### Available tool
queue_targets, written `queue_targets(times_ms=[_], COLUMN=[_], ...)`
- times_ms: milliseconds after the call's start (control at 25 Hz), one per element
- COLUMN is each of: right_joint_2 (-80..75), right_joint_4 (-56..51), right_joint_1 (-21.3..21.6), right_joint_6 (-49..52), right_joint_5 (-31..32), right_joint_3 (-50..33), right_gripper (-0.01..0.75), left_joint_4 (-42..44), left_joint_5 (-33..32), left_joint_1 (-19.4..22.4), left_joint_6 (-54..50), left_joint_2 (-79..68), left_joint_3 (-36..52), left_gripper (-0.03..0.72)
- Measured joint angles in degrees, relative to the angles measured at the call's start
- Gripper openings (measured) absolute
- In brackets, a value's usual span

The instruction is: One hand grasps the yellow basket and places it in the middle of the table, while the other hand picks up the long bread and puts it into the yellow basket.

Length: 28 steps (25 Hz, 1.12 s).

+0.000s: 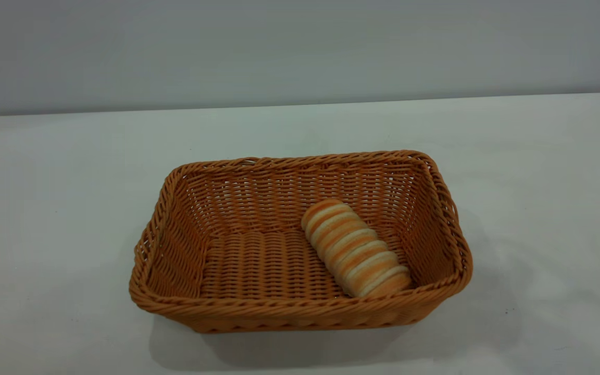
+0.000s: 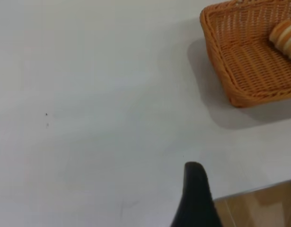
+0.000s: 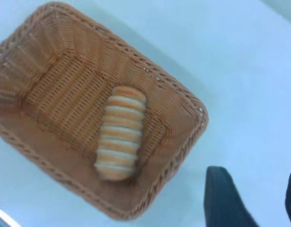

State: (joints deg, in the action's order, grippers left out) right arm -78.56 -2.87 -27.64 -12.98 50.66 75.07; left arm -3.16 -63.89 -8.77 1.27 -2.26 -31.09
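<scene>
**Reader:** Exterior view first, please. What does it show?

**Describer:** Exterior view: the yellow basket [image 1: 300,307] sits on the table [image 1: 60,208], roughly mid-table. The long bread [image 1: 354,249] lies on the basket floor, angled, in the half toward the right arm, one end close to the near wall. Neither arm appears in this view.

**Reader:** Where are the grippers?

**Describer:** Only in their own wrist views. The left gripper [image 2: 196,196] shows one black finger over bare table, well apart from the basket, near the table edge. I cannot tell whether it is spread or closed. The right gripper [image 3: 254,201] hangs above the table just outside a basket corner. Two dark fingers frame a clear gap, so it is apart and holds nothing.

**Reader:** What could go wrong from here?

**Describer:** Little, I judge; both parts of the task look done. The main risk is the right gripper, nearest the braided rim. If it dropped or swung toward the basket while pulling away, a finger could catch the wicker and drag or tip it. The basket looks light and would probably slide easily on the smooth top. The bread lies loose, so a jolt could roll it, though the sloping walls should keep it in.

**Reader:** And the surface and room?

**Describer:** Plain white matte tabletop with a few tiny dark specks. A bare pale grey wall stands behind it. Past the table edge, the left wrist view shows a patch of wood-toned floor [image 2: 259,208].
</scene>
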Motion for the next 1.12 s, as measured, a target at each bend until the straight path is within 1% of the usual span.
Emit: queue_targets(times_ms=[160, 440, 680, 880, 1120], right_joint_2=[7.3, 22.2, 36.5, 49.2, 63.4], right_joint_4=[0.0, -0.4, -0.4, -0.8, -0.8], right_joint_1=[0.0, 0.0, 0.0, 0.0, 0.0], right_joint_6=[0.0, 0.8, 1.7, 4.3, 5.2], right_joint_5=[3.0, 7.3, 12.0, 15.1, 16.2], right_joint_3=[-2.0, -8.8, -17.8, -25.9, -35.7], right_gripper=[0.360, 0.360, 0.360, 0.360, 0.360], left_joint_4=[1.8, 3.8, 4.1, 4.1, 4.1], left_joint_5=[-0.6, -1.1, -1.1, -1.1, -1.1], left_joint_1=[0.0, 0.0, 0.0, 0.0, 0.0], left_joint_6=[-0.3, -0.7, -0.7, -0.7, -0.7], left_joint_2=[2.6, 3.5, 3.5, 3.5, 3.5], left_joint_3=[1.7, 3.0, 3.1, 3.1, 3.1], left_gripper=[0.584, 0.584, 0.584, 0.584, 0.584])
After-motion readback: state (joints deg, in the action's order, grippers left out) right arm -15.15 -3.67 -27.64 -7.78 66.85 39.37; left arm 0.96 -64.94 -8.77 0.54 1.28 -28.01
